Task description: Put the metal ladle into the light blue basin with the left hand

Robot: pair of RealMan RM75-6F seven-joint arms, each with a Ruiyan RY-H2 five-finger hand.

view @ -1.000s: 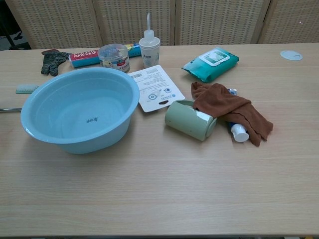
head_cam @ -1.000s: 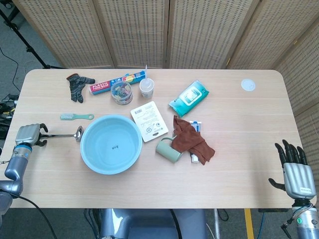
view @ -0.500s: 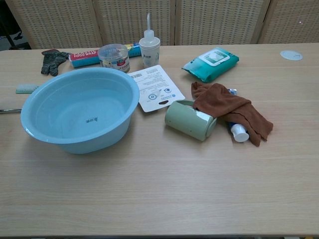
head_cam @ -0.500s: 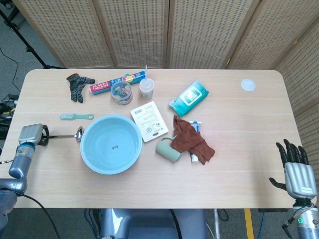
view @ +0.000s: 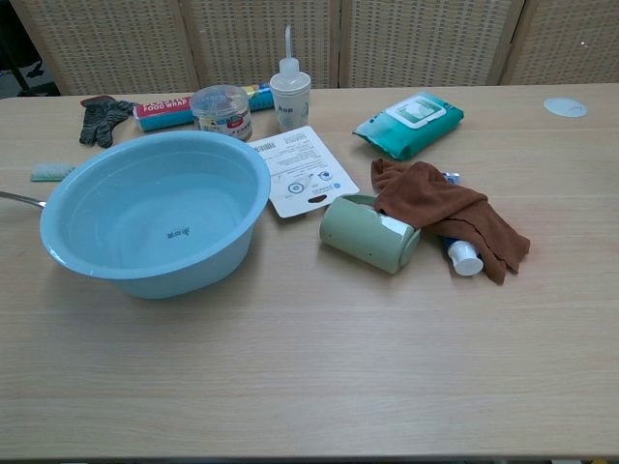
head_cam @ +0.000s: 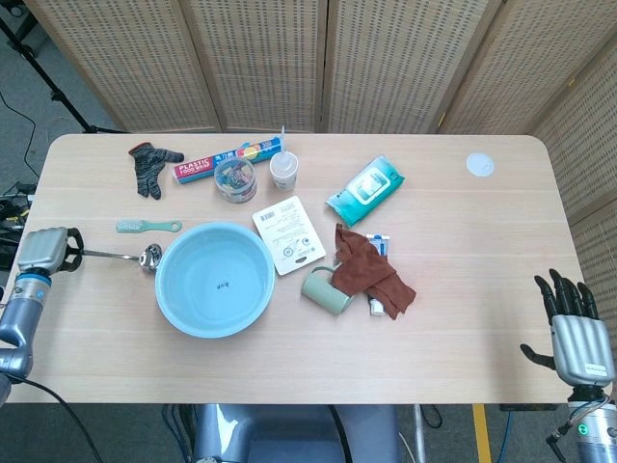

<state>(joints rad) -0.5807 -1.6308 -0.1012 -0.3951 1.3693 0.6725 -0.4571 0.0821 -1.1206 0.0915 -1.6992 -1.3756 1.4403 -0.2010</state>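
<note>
The metal ladle [head_cam: 125, 256] lies just left of the light blue basin [head_cam: 214, 279], its bowl beside the basin's rim. My left hand [head_cam: 43, 251] grips the end of the ladle's handle at the table's left edge. In the chest view only a sliver of the ladle handle [view: 19, 199] shows left of the basin [view: 155, 215]; the left hand is outside that view. My right hand [head_cam: 576, 328] hangs off the front right corner of the table, fingers spread, holding nothing.
Behind the basin lie a green brush [head_cam: 147, 227], a dark glove [head_cam: 150, 164], a plastic wrap box [head_cam: 229, 159], a clear jar [head_cam: 234, 179] and a white bottle [head_cam: 284, 170]. To the right are a card [head_cam: 288, 234], green cup [head_cam: 326, 288], brown cloth [head_cam: 371, 271] and wipes pack [head_cam: 364, 191].
My left hand has moved left and up with the ladle handle. The ladle's handle end has risen and its bowl has shifted slightly beside the basin. The right hand stays put.
</note>
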